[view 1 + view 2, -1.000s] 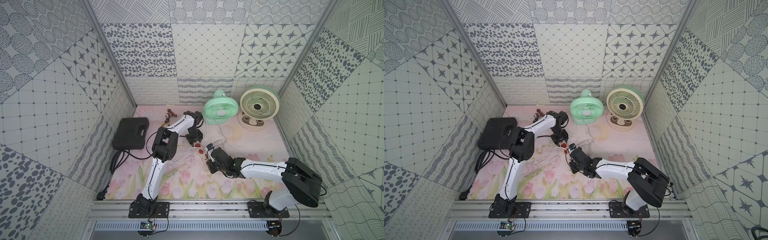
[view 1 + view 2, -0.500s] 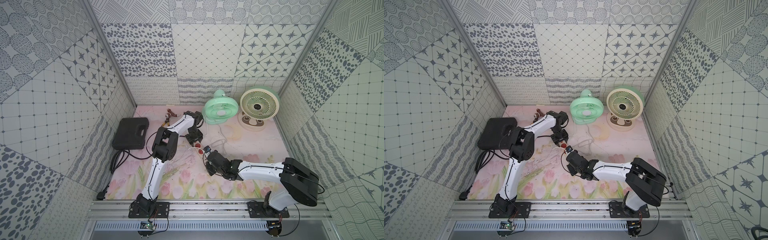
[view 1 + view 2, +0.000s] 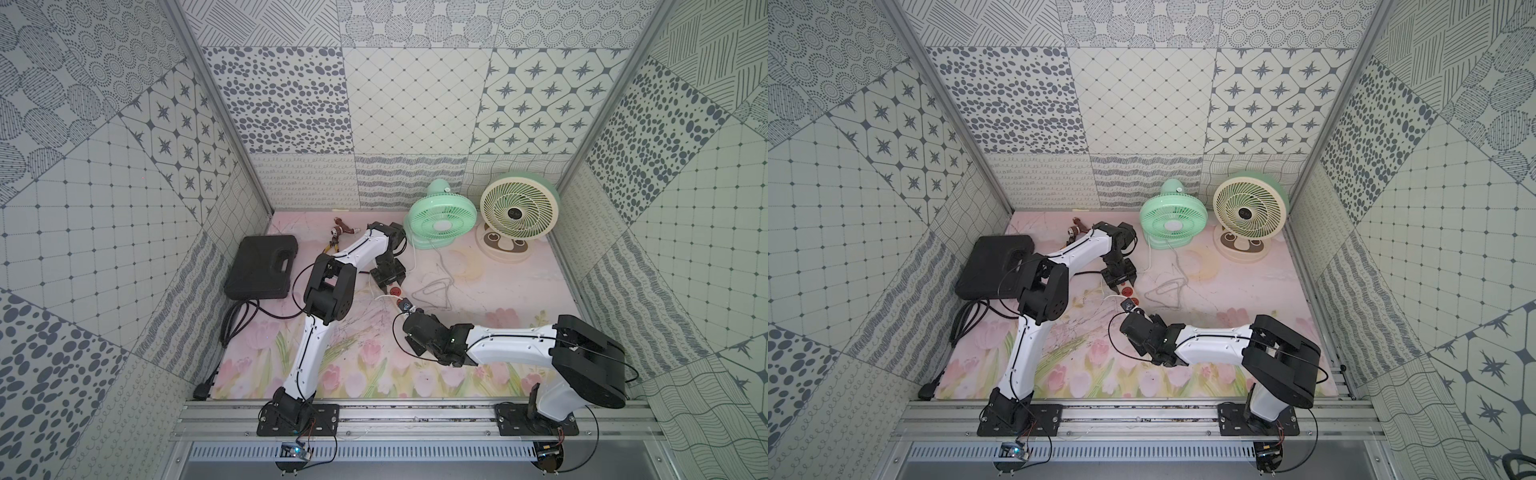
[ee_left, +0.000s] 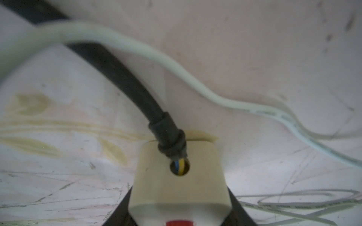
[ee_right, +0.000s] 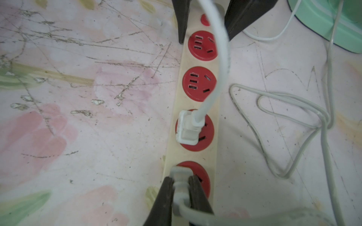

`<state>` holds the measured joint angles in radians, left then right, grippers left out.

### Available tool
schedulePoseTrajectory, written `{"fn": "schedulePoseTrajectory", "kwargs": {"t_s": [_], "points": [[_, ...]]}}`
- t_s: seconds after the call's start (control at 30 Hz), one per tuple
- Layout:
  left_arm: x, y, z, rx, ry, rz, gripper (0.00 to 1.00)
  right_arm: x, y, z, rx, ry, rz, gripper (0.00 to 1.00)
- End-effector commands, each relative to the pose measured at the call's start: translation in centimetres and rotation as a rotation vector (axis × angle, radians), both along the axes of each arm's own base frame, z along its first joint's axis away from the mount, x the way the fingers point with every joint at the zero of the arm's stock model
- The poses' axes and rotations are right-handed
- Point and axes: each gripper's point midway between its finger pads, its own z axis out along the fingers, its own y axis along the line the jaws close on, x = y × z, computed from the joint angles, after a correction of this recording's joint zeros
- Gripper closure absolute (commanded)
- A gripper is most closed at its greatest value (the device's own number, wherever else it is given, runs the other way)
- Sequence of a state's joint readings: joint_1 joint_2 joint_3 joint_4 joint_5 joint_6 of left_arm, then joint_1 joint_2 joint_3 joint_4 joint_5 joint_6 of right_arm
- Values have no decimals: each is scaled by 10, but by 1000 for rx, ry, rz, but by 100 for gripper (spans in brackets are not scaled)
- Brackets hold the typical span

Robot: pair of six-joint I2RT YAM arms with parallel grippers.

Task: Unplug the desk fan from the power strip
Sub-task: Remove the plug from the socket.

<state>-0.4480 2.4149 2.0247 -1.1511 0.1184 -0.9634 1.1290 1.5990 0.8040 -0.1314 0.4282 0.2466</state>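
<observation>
Power strip: likely light, rigid plastic, left gripper clamped across its switch end; right gripper pinching grey plug body.

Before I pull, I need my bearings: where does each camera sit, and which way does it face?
Top views: high above the front rail, looking down toward the back wall; left arm and right arm whole, left gripper and right gripper at the power strip.
Left wrist: low, facing the strip's end and black cord; its fingers flank the strip.
Right wrist: looks along the strip; its fingers pinch the grey plug.
Shared: every view shows the strip.
</observation>
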Motion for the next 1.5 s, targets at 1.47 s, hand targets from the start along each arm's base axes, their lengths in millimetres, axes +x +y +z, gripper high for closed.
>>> {"fn": "schedulePoseTrajectory", "kwargs": {"t_s": [1.47], "points": [[-25, 28, -34, 139, 112, -27, 100, 1, 21, 13, 109, 53, 1, 100]]}}
